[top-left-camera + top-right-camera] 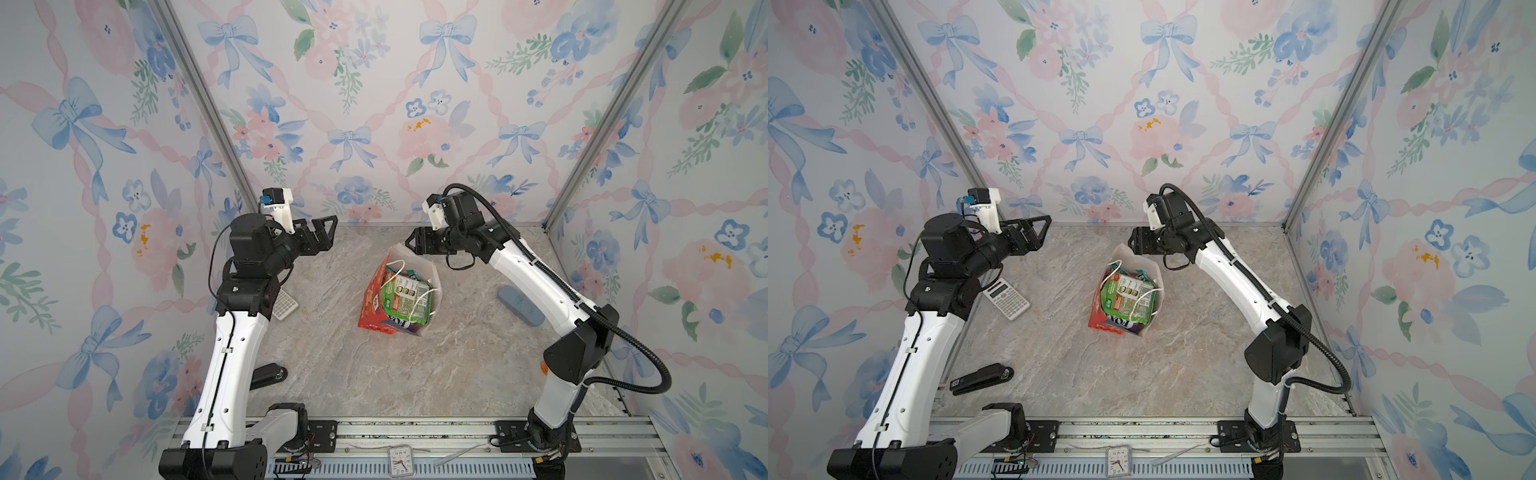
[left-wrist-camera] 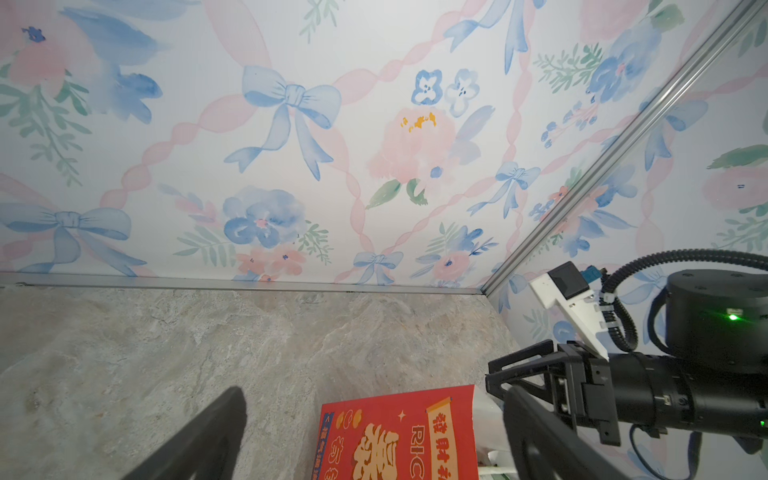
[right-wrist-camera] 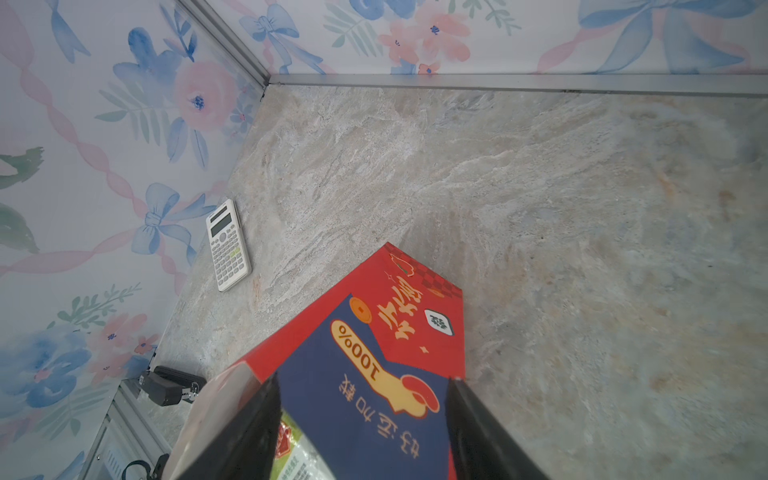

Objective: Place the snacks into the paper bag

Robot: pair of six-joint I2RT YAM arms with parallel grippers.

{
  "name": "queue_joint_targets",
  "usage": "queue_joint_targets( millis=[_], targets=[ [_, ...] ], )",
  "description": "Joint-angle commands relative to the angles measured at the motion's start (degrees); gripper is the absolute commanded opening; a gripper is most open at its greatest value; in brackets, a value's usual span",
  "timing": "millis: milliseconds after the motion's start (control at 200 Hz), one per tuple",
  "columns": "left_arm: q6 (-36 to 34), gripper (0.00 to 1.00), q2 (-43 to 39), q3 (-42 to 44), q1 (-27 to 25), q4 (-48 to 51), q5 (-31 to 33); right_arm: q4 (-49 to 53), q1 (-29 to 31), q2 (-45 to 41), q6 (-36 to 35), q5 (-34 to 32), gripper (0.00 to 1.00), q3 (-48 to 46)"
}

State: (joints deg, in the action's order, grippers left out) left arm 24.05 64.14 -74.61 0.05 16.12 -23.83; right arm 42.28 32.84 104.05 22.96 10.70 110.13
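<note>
Right wrist view has the right gripper [image 3: 365, 378] hanging close over the paper bag [image 3: 374, 332], its 2 jaws apart with nothing between them. The left gripper [image 1: 328, 232] is spread wide too, empty, well off to the side. The snacks [image 1: 1127, 297] are piled inside, a green packet [image 1: 405, 297] riding at the mouth under the cord handles [image 1: 397, 262]. I'd guess a careless pull-away could catch a handle or the rim and tip the bag, spilling packets.

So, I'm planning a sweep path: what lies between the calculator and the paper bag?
Nothing: only bare tabletop separates the calculator and the paper bag, shown in a top view.
</note>
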Motion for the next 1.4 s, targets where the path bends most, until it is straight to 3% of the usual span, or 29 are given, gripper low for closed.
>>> queue_joint_targets(
  millis=[0, 290, 445, 585, 690, 840, 975, 1395],
  targets=[
    [1.7, 0.98, 0.3, 1.6, 0.7, -2.5, 0.1, -1.3, -1.2, -5.3, 0.0, -1.0, 0.66, -4.7],
    [1.9, 0.98, 0.4, 4.5, 1.4, -3.7, -0.1, -5.5, -4.1, -24.3, 1.9, -3.0, 0.69, -27.1],
    [1.6, 0.98, -0.6, 8.4, 1.7, -4.6, 1.9, -8.3, -3.8, -32.3, 0.5, -6.5, 0.78, -36.8],
    [1.5, 0.98, -1.9, 14.3, 1.7, -7.2, 6.1, -9.8, -4.9, -36.6, -4.1, -12.6, 1.0, -42.8],
    [2.4, 0.98, -2.8, 18.9, 1.7, -10.7, 7.1, -12.4, -6.3, -38.2, -5.9, -13.8, 0.97, -45.9],
    [3.4, 0.98, -3.2, 22.1, 1.8, -12.6, 7.6, -12.4, -6.9, -37.2, -3.4, -8.9, 1.0, -46.3],
    [3.2, 0.98, -3.6, 23.3, 1.8, -12.6, 8.1, -13.8, -5.1, -36.9, 2.2, -3.9, 0.88, -48.0],
    [4.0, 0.98, -4.0, 26.4, 1.8, -14.1, 8.4, -13.5, 7.5, -38.6, 17.4, -6.5, 0.59, -52.9]
  ],
)
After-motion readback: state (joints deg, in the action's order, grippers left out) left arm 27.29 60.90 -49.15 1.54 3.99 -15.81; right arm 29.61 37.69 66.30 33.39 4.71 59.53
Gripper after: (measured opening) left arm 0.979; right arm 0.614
